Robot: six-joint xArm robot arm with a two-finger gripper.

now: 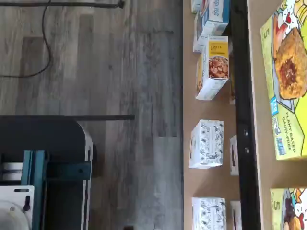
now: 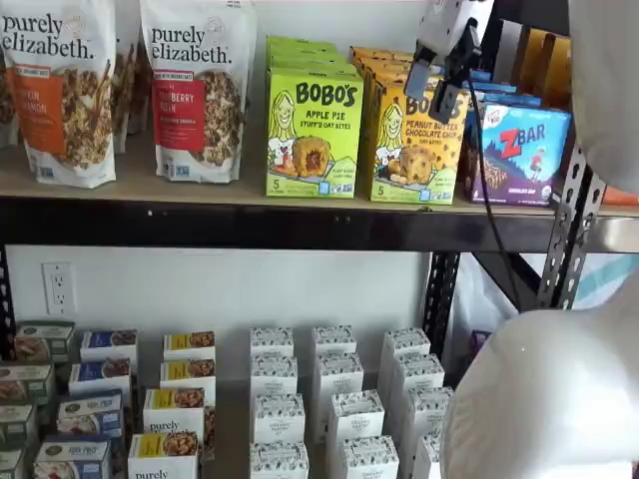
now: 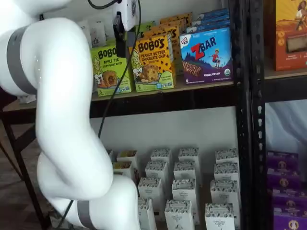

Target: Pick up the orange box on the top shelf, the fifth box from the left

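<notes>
The orange box (image 2: 409, 150) (image 3: 153, 67), a yellow-orange Bobo's carton, stands upright at the front of the top shelf (image 2: 200, 215) (image 3: 192, 96), with more of the same behind it. It sits between a lime-green Bobo's box and a blue ZBar box. My gripper (image 2: 446, 85) (image 3: 122, 40) hangs in front of the orange box's upper part, apart from it. It is open and holds nothing. A black cable trails down beside it. In the wrist view I cannot tell whether the orange box shows.
The green box (image 2: 313, 130) and the ZBar box (image 2: 519, 150) flank the orange one closely. Granola bags (image 2: 200, 90) stand further left. White cartons (image 2: 334, 409) fill the lower shelf. My white arm (image 3: 62, 120) (image 2: 549, 399) covers part of both shelf views. A black upright (image 2: 569, 230) stands right.
</notes>
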